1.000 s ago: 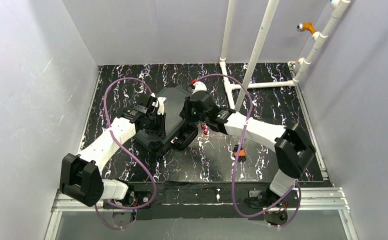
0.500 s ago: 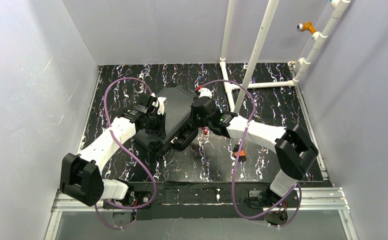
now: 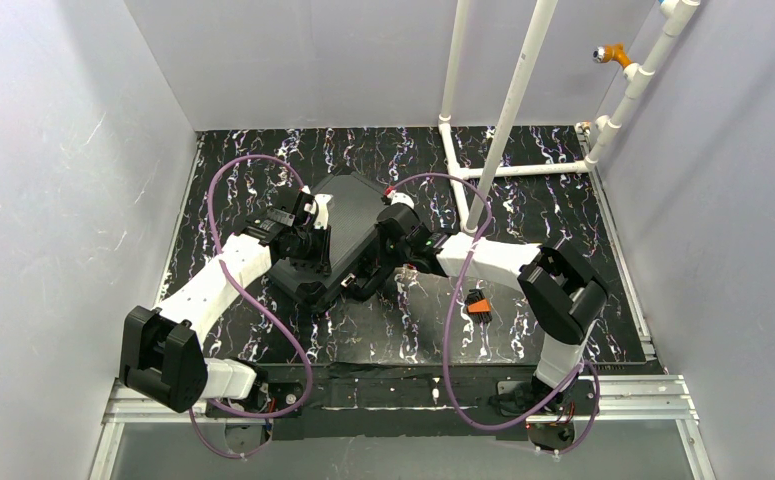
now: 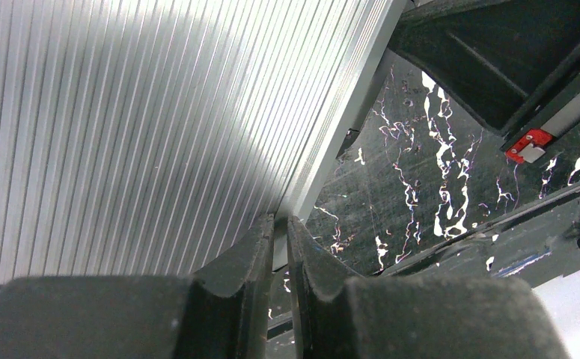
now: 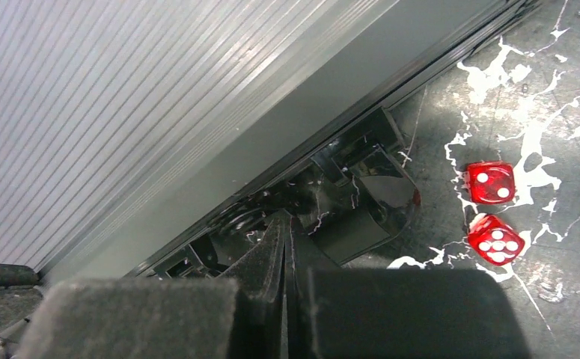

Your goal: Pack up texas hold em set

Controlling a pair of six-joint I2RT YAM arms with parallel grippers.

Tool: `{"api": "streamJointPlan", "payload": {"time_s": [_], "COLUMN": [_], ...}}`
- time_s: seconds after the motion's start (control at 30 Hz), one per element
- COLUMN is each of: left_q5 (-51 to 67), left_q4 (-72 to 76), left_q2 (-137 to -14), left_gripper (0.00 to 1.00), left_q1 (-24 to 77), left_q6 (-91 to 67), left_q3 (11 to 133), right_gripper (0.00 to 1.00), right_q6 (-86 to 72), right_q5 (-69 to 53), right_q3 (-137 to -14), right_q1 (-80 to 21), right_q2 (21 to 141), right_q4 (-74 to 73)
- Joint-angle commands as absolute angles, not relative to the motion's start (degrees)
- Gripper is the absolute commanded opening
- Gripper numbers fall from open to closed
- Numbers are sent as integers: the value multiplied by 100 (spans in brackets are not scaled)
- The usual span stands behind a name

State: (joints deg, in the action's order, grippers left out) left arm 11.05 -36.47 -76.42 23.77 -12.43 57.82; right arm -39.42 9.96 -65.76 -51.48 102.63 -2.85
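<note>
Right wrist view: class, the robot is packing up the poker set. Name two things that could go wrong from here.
1. The two red dice lie on the table beside the case, whose lid looks shut; they may be left out of the set.
2. The right gripper has its fingers together at the latch; a push there could slip off, or shove the case onto the dice.

Plain pale grey walls [image 3: 83, 150] box in three sides. Black table with white marble veining [image 3: 543, 205], light even and diffuse. White PVC pipe frame [image 3: 508, 110] rear right, small orange fitting [image 3: 615, 53] on it. Aluminium rail [image 3: 623, 388] along near edge.
</note>
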Motion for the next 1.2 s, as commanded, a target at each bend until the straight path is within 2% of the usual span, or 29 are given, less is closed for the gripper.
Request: {"api": "streamJointPlan", "payload": {"time_s": [0.0, 1.17], "left_q5": [1099, 1107], "left_q4": [-4519, -4535], "left_q2": [-8139, -8192], "left_gripper": [12, 11], "left_q1": [2470, 2471], "left_q6": [-1180, -1178], "left_q3": [5291, 5302], "right_gripper": [3, 1], "right_q6": [-4095, -4376], "right_q5": [817, 536], "right_q3": [-6628, -6322], "right_q1": [-5151, -5155], "right_q2": [10306, 10634], "right_q4": [-53, 376]}}
